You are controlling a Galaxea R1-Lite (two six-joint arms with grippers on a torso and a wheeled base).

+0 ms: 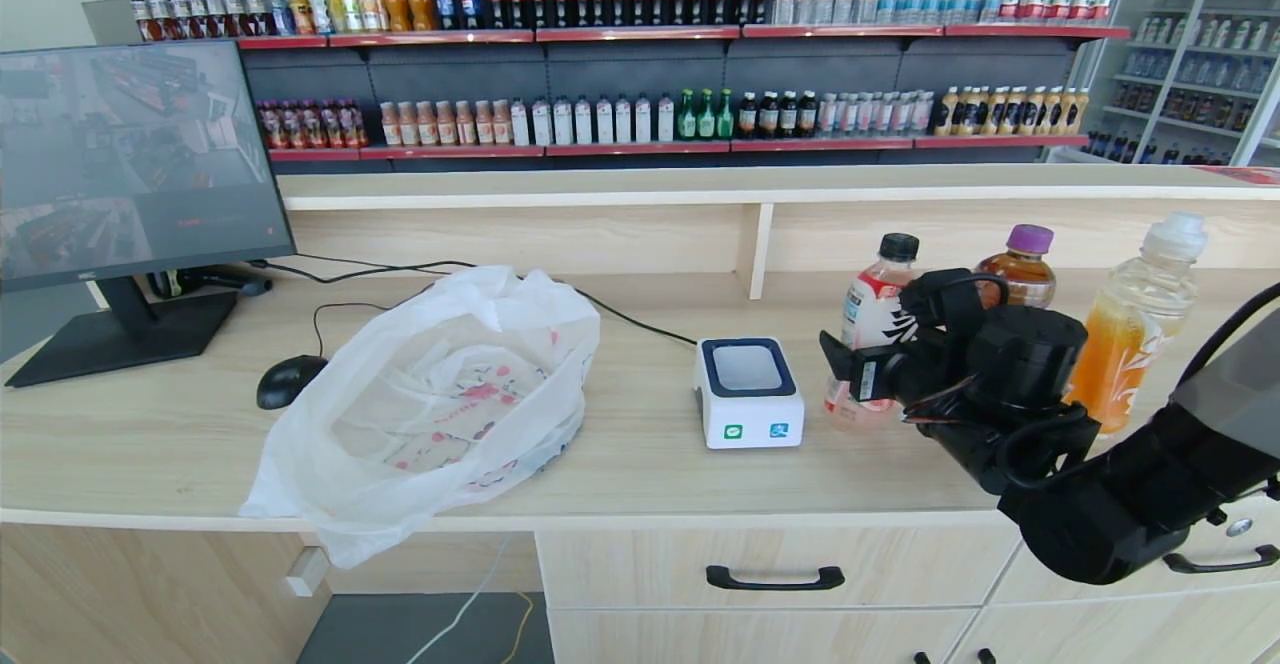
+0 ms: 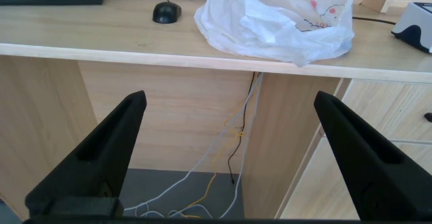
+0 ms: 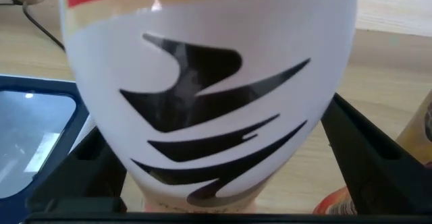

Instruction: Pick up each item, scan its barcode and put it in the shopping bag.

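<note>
Stretching across the view, the bench (image 1: 150, 444) carries the white shopping bag (image 1: 430, 404), lying open on its left part; the left hand (image 2: 229, 156) hangs wide open below the bench edge, near the bag; the right hand (image 1: 858, 366) is starting to close around the black-capped bottle (image 1: 876, 296), which stands on the bench just right of the white scanner (image 1: 748, 392).

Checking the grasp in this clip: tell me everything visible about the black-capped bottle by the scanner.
The black-capped bottle is clear plastic with a white label bearing red and black markings and pinkish drink near its base. It stands upright on the wooden counter, right of the scanner, with a purple-capped bottle and an orange-drink bottle farther right. The right pincer is starting to close around its lower body; its base seems to rest on the counter.
</note>
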